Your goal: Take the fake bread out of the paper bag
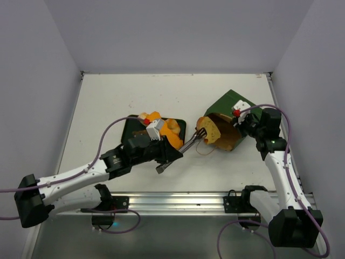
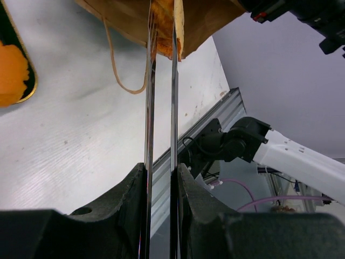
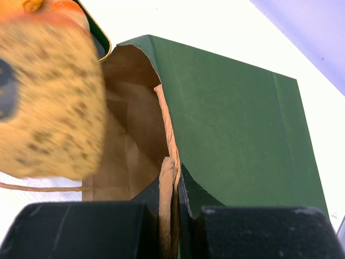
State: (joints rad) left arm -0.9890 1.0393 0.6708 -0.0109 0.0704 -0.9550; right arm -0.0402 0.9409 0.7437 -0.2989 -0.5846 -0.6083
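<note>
The left gripper [image 2: 160,175] clenched the metal tongs [image 2: 173,97], whose 2 tips pinched a speckled yellow bread piece [image 1: 211,129] at the mouth of the tipped paper bag [image 1: 230,103]. The right gripper [image 3: 175,213] clamped the bag's rim.

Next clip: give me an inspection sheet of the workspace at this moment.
Surface: white table, a few small marks.
Job's things: paper bag on its side, mouth toward the dark tray; speckled bread at the mouth, at the tips of the tongs; orange bread on the tray.
Clutter: nothing seen.
Grippers: left gripper shut on tongs; right gripper pinching the bag's rim.
Cables: purple cable along each arm.
Surroundings: plain walls; metal rail.
</note>
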